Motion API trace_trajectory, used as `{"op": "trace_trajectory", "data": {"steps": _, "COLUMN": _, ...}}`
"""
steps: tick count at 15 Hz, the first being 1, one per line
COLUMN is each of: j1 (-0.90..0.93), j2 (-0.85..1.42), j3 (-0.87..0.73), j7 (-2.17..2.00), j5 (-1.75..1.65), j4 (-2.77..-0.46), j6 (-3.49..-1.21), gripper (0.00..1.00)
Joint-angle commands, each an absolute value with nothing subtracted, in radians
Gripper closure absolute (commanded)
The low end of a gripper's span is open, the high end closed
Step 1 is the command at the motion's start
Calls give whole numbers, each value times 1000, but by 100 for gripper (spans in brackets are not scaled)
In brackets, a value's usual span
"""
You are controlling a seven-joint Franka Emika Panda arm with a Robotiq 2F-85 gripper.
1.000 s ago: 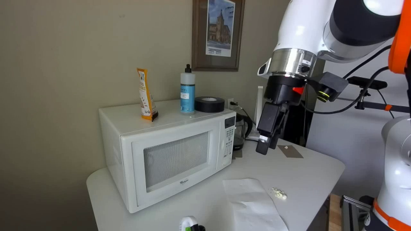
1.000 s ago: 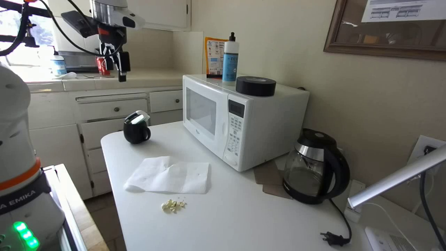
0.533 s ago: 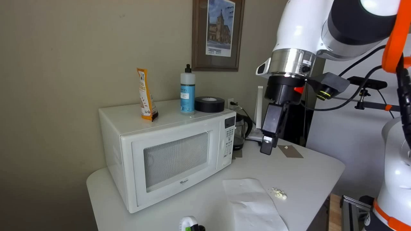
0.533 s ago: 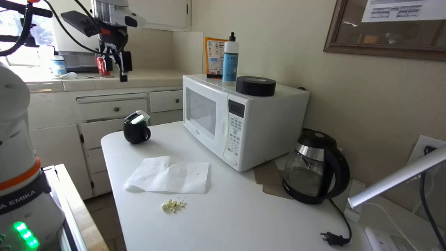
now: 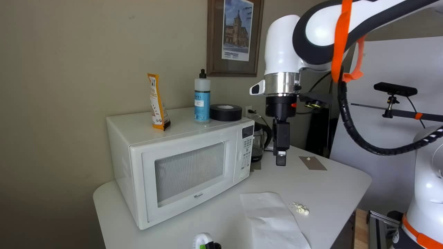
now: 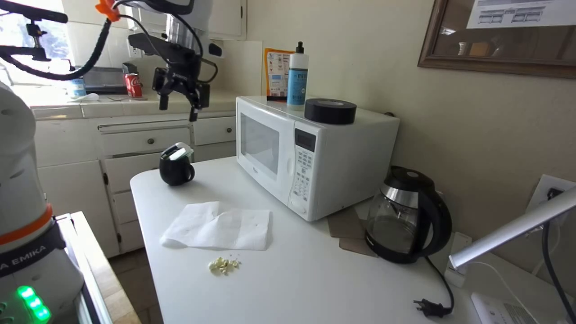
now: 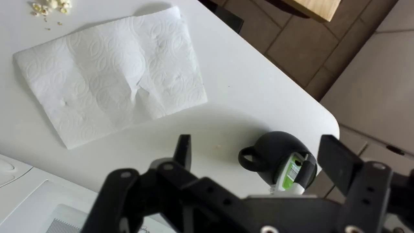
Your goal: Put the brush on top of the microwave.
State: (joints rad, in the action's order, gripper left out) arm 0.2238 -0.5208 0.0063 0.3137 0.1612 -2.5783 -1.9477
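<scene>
The microwave (image 5: 187,138) is a smooth white box with a finely patterned window in its door; in an exterior view it takes the left and the middle of the frame. In the wrist view, at upper left, the paper towel (image 7: 110,81) looks soft, creased, and embossed with ovals. At lower right of this view, the brush (image 7: 289,174) is inside a rounded black mug (image 7: 275,144), slender, white and green. Its long axis runs slanted, and a bristle-like white end points to the lower left. Just beside it is a dark piece (image 7: 305,173) with a white tip; whether it belongs to the brush, I cannot tell. The claw (image 6: 178,109) is released, its two fingers (image 7: 336,158) well apart. The brush is below the claw, not touching it.
</scene>
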Motion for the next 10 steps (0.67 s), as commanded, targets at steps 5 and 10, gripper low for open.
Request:
{"op": "trace_trajectory", "data": {"steps": 5, "j1": 203, "j2": -305, "j3": 34, "j7": 438, "j5": 97, "j4": -2441, "j6": -1911, "gripper": 0}}
{"op": "trace_trajectory", "data": {"steps": 10, "j1": 191, "j2": -317, "j3": 27, "j7": 380, "j5": 145, "j4": -2446, "j6": -1931, "gripper": 0}}
